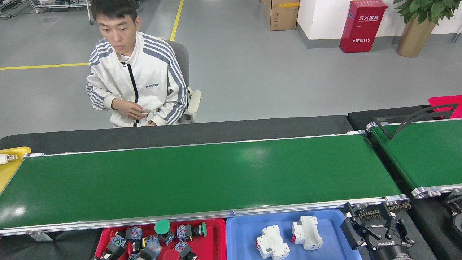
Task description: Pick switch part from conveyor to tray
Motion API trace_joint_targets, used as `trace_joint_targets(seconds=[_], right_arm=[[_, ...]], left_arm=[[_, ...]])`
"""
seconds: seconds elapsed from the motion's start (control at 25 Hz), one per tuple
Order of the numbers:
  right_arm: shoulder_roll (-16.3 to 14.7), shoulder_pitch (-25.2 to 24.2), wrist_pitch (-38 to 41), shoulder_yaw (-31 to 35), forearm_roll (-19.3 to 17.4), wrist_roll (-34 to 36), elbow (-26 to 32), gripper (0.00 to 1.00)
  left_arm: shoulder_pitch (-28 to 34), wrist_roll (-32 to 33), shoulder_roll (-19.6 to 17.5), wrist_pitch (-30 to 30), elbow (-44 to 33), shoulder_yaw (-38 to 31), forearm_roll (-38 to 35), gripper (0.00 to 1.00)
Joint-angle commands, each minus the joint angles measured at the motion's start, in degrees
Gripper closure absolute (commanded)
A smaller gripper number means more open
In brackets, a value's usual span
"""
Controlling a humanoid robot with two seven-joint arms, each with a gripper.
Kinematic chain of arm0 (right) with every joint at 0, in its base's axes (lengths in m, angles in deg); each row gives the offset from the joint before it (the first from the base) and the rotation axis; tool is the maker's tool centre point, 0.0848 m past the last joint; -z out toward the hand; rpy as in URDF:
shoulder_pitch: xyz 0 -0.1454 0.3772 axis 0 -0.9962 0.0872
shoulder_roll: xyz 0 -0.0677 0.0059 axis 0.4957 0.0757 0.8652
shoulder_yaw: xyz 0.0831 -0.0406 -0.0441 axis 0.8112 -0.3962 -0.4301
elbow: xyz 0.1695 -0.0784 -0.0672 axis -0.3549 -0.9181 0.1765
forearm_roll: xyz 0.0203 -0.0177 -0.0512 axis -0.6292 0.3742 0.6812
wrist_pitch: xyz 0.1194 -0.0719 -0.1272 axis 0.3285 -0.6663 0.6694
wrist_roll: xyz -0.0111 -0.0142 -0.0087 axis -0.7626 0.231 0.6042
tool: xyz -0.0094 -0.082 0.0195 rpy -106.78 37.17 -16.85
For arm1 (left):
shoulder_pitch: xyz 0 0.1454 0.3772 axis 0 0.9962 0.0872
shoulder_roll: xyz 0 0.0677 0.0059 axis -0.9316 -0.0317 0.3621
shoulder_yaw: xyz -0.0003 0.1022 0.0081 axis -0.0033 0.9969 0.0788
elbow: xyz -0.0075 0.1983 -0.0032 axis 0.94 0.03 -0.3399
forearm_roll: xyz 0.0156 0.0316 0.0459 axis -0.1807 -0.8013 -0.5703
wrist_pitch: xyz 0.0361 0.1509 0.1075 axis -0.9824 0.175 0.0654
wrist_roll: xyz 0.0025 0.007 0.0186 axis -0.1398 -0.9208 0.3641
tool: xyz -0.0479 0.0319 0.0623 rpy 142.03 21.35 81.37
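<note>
**Switch parts in the red tray**

Belt first: the conveyor (202, 177) is long, flat, shiny and dark green, with silver rails along its sides. It lies on a black table (234, 127). The floor (270, 72) behind is smooth and grey, with a yellow line (177, 18) on it.

A person (137, 83) in a white jacket with grey stripes sits on a chair behind the table. Far back stand a red box (362, 25), a cardboard box (281, 12) and a gold plant pot (411, 39).

The switch parts (162, 228) lie in a heap in the red tray (213, 242), just in front of the belt. Some have round green caps. Beside it, the blue tray (325, 249) holds two white blocky parts (306, 233).

A yellow tray (11, 169) sits at the belt's left end. A second green belt (429, 155) sits to the right.

The right gripper (377, 231) is black, its fingers spread wide and holding nothing. The left gripper (108, 254) is only a dark bit at the bottom edge, at the red tray's left corner; I cannot tell how its fingers are.
</note>
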Motion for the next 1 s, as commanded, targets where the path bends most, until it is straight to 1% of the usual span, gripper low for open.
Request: trace_joint_targets(seconds=[0.0,0.12,0.16,0.24,0.28,0.44,0.6,0.68,0.84,0.96], right_arm=[[-0.37,0.1,0.12,0.41,0.03,0.49,0.94,0.0],[-0.29,0.1,0.12,0.41,0.12,0.32,0.94,0.0],[-0.37,0.19,0.12,0.32,0.12,0.32,0.94,0.0],[-0.37,0.1,0.03,0.41,0.12,0.32,0.94,0.0],[-0.46,0.1,-0.05,0.41,0.12,0.32,0.94,0.0],[0.07,0.1,-0.23,0.41,0.12,0.23,0.94,0.0],[0.68,0.19,-0.23,0.32,0.12,-0.56,0.94,0.0],[0.51,0.19,-0.32,0.41,0.03,-0.65,0.94,0.0],[0.42,0.1,-0.32,1.73,0.03,-0.65,0.94,0.0],[0.33,0.19,-0.67,2.87,0.03,-0.74,0.94,0.0]], left_arm=[[0.11,-0.2,1.15,0.35,-0.72,-3.53,0.01,0.0],[-0.06,-0.2,6.24,-0.34,-0.72,-11.79,-0.08,0.0],[-0.06,-0.2,6.6,-5.09,-0.63,-13.55,-0.08,0.0],[0.2,-0.2,6.6,-10.73,-0.1,-15.58,-0.16,0.0],[0.29,-0.2,6.33,-11.87,0.34,-16.19,-0.16,0.0],[0.02,-0.2,5.1,-12.31,2.62,-18.04,-0.08,0.0],[-1.91,-0.2,2.47,-12.57,4.12,-17.6,-0.16,0.0],[-3.23,-0.2,1.24,-12.57,5.43,-17.69,0.01,0.0],[-3.75,0.41,-1.66,-12.57,8.16,-17.51,0.27,0.0],[-3.75,1.91,-2.54,-12.49,8.42,-17.6,0.45,0.0]])
